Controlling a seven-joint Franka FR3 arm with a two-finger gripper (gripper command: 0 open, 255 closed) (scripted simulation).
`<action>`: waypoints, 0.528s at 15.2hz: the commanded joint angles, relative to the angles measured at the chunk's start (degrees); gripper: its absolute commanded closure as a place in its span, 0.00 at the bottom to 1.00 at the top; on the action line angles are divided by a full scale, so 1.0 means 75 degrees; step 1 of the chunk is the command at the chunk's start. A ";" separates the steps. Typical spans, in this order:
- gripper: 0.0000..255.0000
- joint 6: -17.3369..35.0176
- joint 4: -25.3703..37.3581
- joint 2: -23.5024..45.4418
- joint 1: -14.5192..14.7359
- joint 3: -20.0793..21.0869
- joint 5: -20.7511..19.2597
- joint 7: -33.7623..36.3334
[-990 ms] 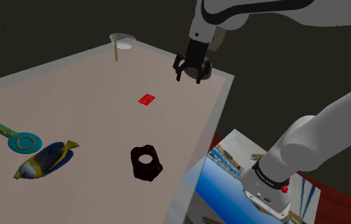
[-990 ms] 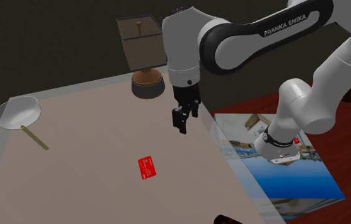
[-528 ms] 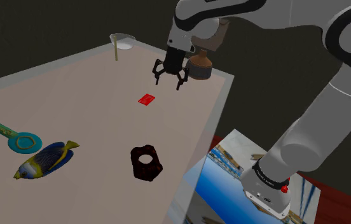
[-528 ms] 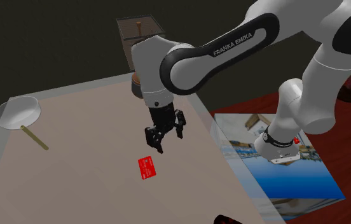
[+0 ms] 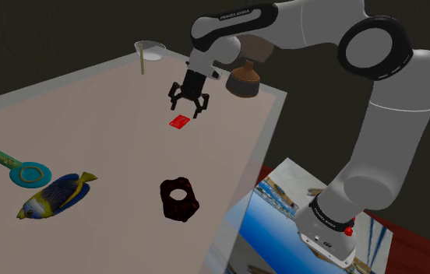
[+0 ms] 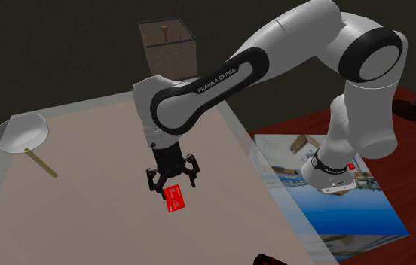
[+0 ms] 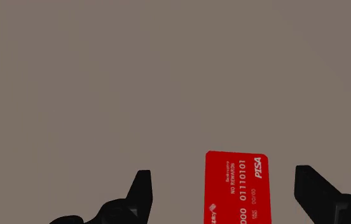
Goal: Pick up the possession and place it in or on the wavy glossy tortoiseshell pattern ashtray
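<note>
A small red card (image 5: 180, 121) printed with white numbers lies flat on the beige table (image 5: 89, 117). My gripper (image 5: 188, 107) hovers just above it, open, with its fingers pointing down. In the second exterior view the gripper (image 6: 173, 184) hangs right over the card (image 6: 174, 199). The wrist view has the card (image 7: 236, 188) lying between the spread fingers of the gripper (image 7: 222, 184), untouched by either. The dark wavy tortoiseshell ashtray (image 5: 179, 200) stands far from the brown stand, close to the table's edge; its rim (image 6: 270, 260) peeks into the second exterior view.
A brown round-based stand (image 5: 244, 80) with a cage-like top (image 6: 167, 45) sits at the far corner. A pale strainer (image 5: 149, 51) lies at the back. A blue-yellow fish (image 5: 56, 194) and a teal ring tool (image 5: 20, 167) lie at the shoulder view's left. A picture (image 5: 283, 210) lies on the floor.
The arm has swung from beside the brown stand toward the card and come down, so the open gripper now hangs right over it. The card has not moved.
</note>
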 commanded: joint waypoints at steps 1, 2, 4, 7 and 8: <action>0.00 0.0072 0.0480 0.0577 -0.0001 -0.0012 0.0267 0.0431; 0.00 0.0159 0.0421 0.0598 0.0024 0.0002 0.0283 0.0419; 0.00 0.0333 0.0309 0.0643 0.0076 0.0030 0.0317 0.0396; 0.00 0.0591 0.0156 0.0721 0.0154 0.0073 0.0369 0.0362; 0.00 0.0676 0.0108 0.0750 0.0179 0.0088 0.0387 0.0350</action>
